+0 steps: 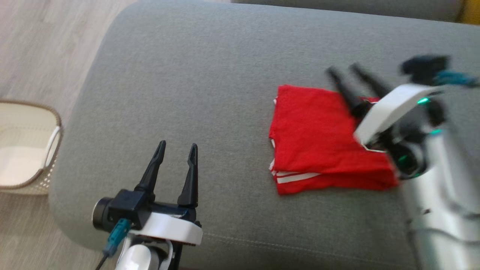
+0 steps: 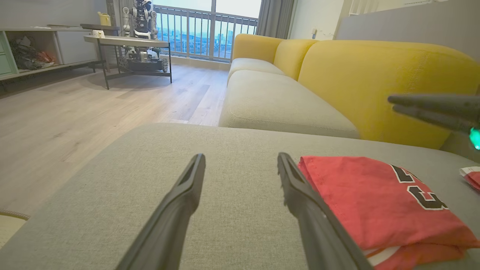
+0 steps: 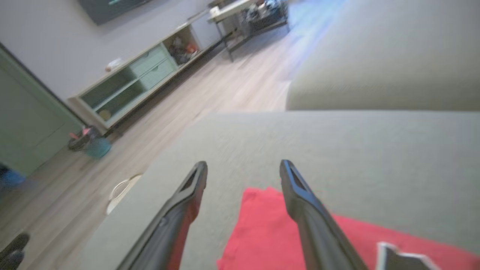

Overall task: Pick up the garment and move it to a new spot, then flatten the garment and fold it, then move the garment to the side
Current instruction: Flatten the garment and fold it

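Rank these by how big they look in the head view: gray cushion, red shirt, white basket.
1. Gray cushion
2. Red shirt
3. White basket, but the picture's edge cuts it off, so its rank is unsure.

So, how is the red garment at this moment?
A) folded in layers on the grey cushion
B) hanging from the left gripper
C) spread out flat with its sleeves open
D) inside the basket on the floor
A: the red garment lies folded, its white-striped edges stacked, on the grey cushion. The left gripper is open with nothing between its fingers.
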Available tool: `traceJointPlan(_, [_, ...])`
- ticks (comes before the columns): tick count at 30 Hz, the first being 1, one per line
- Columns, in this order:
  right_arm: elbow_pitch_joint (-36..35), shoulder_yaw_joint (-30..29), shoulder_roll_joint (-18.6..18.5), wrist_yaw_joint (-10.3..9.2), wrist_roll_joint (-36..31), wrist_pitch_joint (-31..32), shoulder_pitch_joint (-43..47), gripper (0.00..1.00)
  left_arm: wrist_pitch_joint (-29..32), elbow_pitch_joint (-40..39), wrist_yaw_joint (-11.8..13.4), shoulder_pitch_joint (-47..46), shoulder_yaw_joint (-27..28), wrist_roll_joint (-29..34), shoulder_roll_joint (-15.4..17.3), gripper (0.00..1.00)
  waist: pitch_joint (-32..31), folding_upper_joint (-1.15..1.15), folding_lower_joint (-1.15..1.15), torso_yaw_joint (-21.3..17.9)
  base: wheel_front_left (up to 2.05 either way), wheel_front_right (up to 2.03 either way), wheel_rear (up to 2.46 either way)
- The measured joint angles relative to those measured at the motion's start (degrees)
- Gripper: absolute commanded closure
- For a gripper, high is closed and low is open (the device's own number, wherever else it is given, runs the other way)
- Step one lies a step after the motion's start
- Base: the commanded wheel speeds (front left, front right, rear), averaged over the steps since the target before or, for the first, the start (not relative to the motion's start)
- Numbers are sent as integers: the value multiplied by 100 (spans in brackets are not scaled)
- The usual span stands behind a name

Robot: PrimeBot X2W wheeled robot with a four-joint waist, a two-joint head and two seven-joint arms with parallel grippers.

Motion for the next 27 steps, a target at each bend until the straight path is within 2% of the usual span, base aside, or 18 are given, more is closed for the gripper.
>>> traceJointPlan(5, [-287,-723,-16,-1,-1007,-24,23,0,0,-74,1,92,75,9,-2,0,-35,0,0,-165,0,0,0])
traceJointPlan(11, [-791,-808,-56,0,-1194,-380,629,0,0,-158,70,142,255,48,-7,0,-124,0,0,-360,0,0,0])
traceJointPlan(20, [-1287,-719,-27,0,-1673,-1823,1810,0,0,-294,220,424,548,158,0,0,-212,0,0,-790,0,0,0])
traceJointPlan(27, [-1132,-434,8,0,-2161,-3062,2391,0,0,-419,250,521,661,338,1,0,-314,0,0,-969,0,0,0])
